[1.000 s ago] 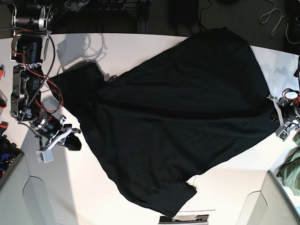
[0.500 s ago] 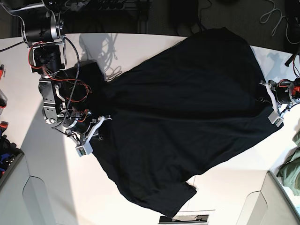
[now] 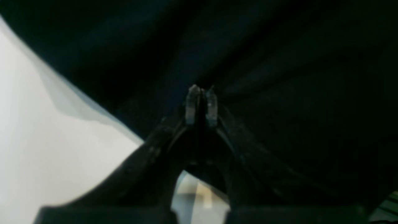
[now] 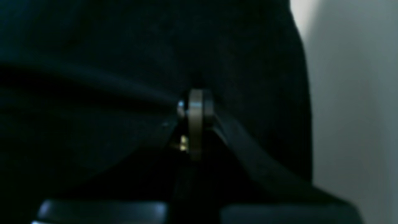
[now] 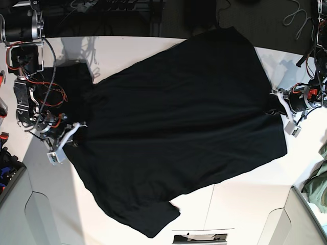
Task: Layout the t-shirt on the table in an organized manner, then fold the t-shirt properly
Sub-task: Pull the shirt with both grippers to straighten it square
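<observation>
The black t-shirt [image 5: 179, 122] lies spread across the white table [image 5: 245, 204], with one sleeve at the bottom [image 5: 153, 219] and another fold at the upper left [image 5: 74, 81]. Its print and tag are hidden. My right gripper [image 5: 72, 133] is at the shirt's left edge, shut on the black cloth; in the right wrist view its fingertips [image 4: 196, 102] pinch a raised fold of the shirt [image 4: 93, 62]. My left gripper [image 5: 278, 104] is at the shirt's right edge, shut on cloth; in the left wrist view it [image 3: 201, 93] pinches the shirt [image 3: 279, 77].
An olive-green garment [image 5: 319, 186] lies at the right edge. Grey bins stand at the lower left [image 5: 15, 204] and lower right [image 5: 301, 219]. Cables and dark floor lie beyond the table's curved far edge [image 5: 133, 37]. Bare table shows in the wrist views [image 3: 46, 140] [image 4: 351, 93].
The right-wrist arm came in over the shirt's left edge, stayed shut and pulled it left. The left gripper took the right edge and moved inward. The whole shirt shifted left and lies flatter.
</observation>
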